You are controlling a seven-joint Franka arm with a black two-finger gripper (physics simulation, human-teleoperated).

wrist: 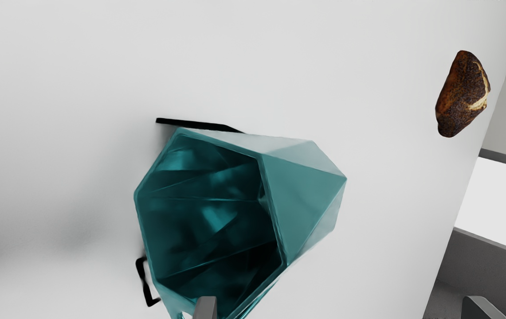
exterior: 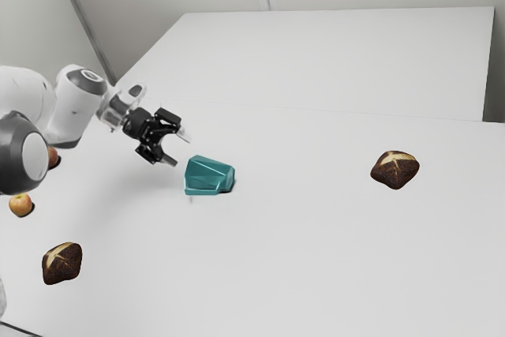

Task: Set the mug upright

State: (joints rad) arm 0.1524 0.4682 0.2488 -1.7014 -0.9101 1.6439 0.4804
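White counter (exterior: 316,266), bearing one teal mug (exterior: 209,177), laid on its side, open mouth facing the jaws, which stand wide apart, released, the mug off-centre, just beyond one fingertip (wrist: 205,308).

Open table (exterior: 304,175) between mug (exterior: 209,174) and crusty bread (exterior: 395,170)

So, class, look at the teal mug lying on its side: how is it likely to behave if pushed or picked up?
The mug would probably slide or rock rather than roll smoothly, since its sides are flat facets. It looks stiff, with crisp edges around its open mouth. Being hollow, it may well be light for its size.
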